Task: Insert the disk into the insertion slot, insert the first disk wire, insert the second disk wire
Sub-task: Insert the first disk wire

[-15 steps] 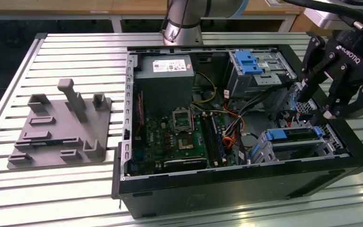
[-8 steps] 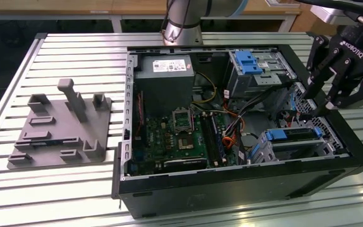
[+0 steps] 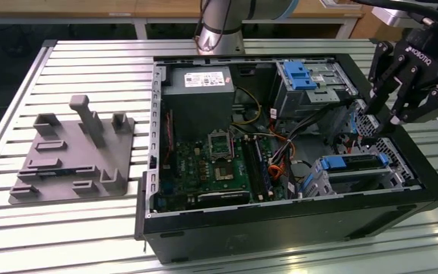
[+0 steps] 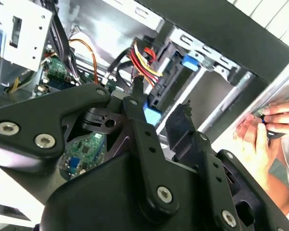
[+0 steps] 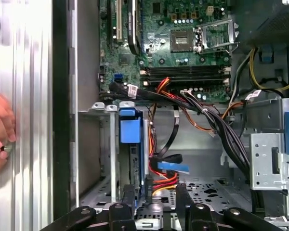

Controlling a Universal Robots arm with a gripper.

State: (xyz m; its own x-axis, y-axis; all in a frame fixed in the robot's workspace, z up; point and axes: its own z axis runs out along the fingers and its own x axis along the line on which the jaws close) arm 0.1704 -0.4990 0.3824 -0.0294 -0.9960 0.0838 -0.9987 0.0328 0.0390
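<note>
Disk lies near the tool.

Silver-grey arm tube; black gripper, jointed link fingers, silver screws, white lettering on body

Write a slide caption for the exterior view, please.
Gripper above the disk, already seated in the drive cage of an open computer case.

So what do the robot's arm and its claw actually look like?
The arm is a smooth silver-grey tube with a grey-blue cap at its joint. The claw is matt black, with white lettering on its body. In the second wrist view its fingers are flat black bars linked at pivots and fastened with round silver screws.
</note>
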